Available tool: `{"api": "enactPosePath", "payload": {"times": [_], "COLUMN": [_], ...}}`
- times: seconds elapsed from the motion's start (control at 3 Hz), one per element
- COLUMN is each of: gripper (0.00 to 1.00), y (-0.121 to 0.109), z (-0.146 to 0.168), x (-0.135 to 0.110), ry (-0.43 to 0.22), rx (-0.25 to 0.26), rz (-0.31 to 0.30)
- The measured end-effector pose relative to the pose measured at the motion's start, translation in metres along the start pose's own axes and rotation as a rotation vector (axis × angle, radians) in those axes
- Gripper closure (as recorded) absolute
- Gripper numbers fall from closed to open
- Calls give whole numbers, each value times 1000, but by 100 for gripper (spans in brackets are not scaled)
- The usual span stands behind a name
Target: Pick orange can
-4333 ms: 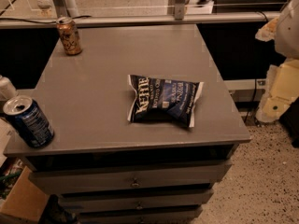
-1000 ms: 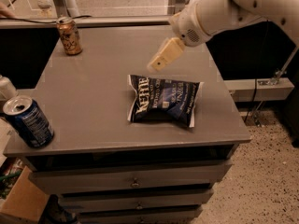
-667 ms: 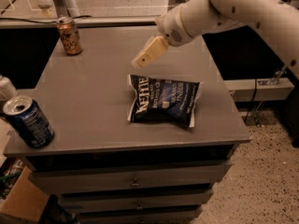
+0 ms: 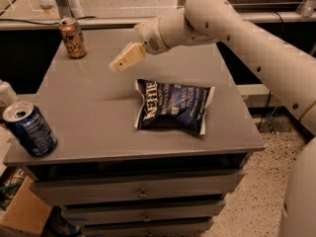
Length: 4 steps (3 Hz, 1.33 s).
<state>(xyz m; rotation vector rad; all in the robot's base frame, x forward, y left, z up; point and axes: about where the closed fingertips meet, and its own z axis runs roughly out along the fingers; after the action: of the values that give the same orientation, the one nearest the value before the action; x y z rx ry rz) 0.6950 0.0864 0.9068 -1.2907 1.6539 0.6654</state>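
The orange can (image 4: 72,37) stands upright at the far left corner of the grey table (image 4: 94,112). It is orange-brown with a pale speckled pattern and a silver top. My gripper (image 4: 120,63) hangs above the table's middle, to the right of the can and nearer the camera, apart from it. It points down-left toward the can. The white arm reaches in from the right over the table.
A dark blue chip bag (image 4: 173,106) lies flat at the table's centre right, just below the gripper. A blue can (image 4: 30,128) with white print stands at the front left edge. A cardboard box (image 4: 19,214) sits on the floor at lower left. Drawers run below the tabletop.
The arm has come in from the right and swept left across the table, bringing the gripper nearer the orange can. The cans and the bag have not moved.
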Motion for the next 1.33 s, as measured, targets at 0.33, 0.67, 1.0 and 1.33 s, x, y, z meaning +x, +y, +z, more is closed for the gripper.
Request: {"api": "enactPosePath", "payload": {"times": [0.33,0.67,1.0,1.33], "gripper": [0,0,0,0], "y": [0,-6,-23,-43], "z": [0,24,63,100], "x": [0,-1,-9,-26], "ry": [0,-52,-124,-185], "rx": [0,14,34,45], "rz": [0,27,55,60]}}
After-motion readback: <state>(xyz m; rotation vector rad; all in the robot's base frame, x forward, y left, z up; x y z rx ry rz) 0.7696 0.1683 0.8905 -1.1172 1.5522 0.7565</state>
